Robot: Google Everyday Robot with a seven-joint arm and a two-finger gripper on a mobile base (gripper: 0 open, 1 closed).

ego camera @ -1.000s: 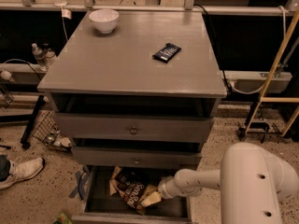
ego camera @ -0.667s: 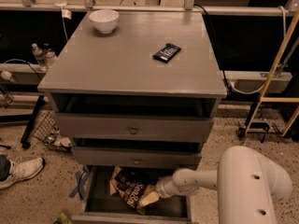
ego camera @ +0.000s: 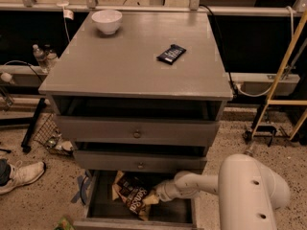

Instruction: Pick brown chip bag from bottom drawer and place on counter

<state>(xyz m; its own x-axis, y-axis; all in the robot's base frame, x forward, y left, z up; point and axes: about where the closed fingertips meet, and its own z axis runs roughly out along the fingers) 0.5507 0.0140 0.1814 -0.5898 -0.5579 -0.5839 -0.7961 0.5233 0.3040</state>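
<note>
The brown chip bag lies crinkled inside the open bottom drawer, with white lettering and tan edges. My white arm reaches in from the lower right, and the gripper is down in the drawer at the bag's right edge, touching it. The gripper's tip is partly hidden by the bag. The grey counter above holds a small flat black wrapper and a white bowl.
The two upper drawers with round knobs stand slightly pulled out above the bottom one. A shoe and a wire basket lie on the floor at left. A yellow frame stands at right.
The arm has shifted slightly left, deeper into the drawer towards the bag. The bag looks much the same.
</note>
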